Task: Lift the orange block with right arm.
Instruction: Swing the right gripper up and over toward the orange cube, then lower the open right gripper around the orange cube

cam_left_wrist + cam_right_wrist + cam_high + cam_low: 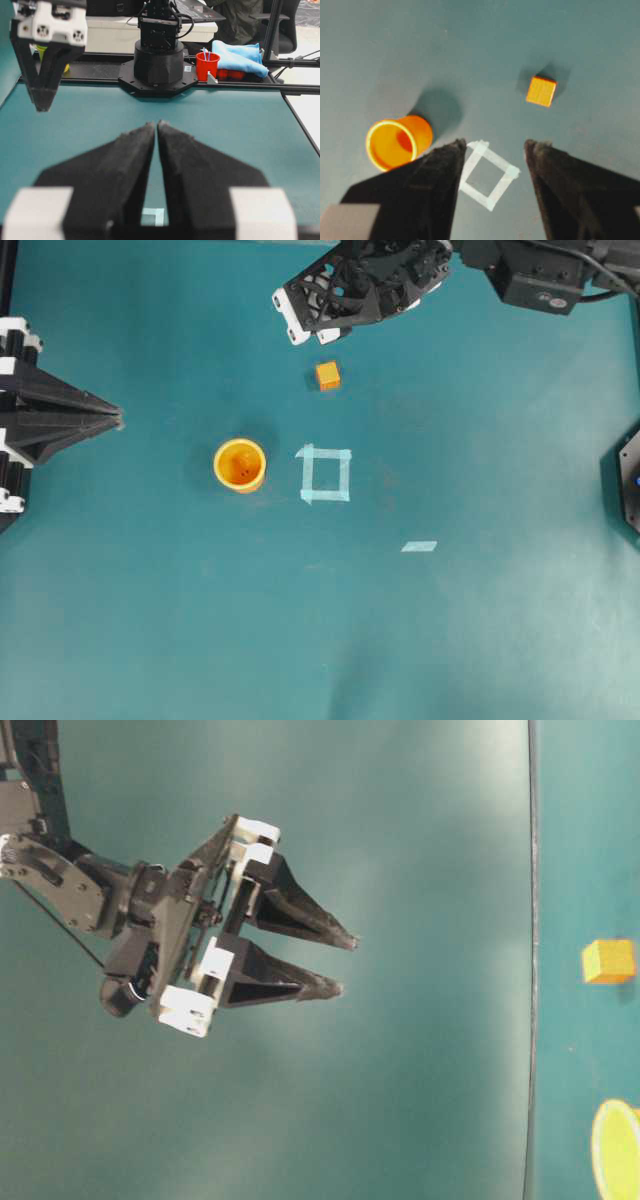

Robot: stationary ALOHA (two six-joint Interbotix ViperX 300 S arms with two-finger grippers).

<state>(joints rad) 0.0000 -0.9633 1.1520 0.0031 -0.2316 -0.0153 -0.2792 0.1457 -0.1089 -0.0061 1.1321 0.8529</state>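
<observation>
The orange block is a small cube lying on the teal table, apart from everything. It also shows in the right wrist view and at the right of the table-level view. My right gripper hovers above the table just up and left of the block, open and empty; its jaws stand wide apart, with the block ahead and right of them. My left gripper is shut and empty at the left edge.
A round orange-yellow cup stands left of a tape square. A short tape strip lies lower right. The right arm's base, a red cup and a blue cloth are beyond the table's far edge.
</observation>
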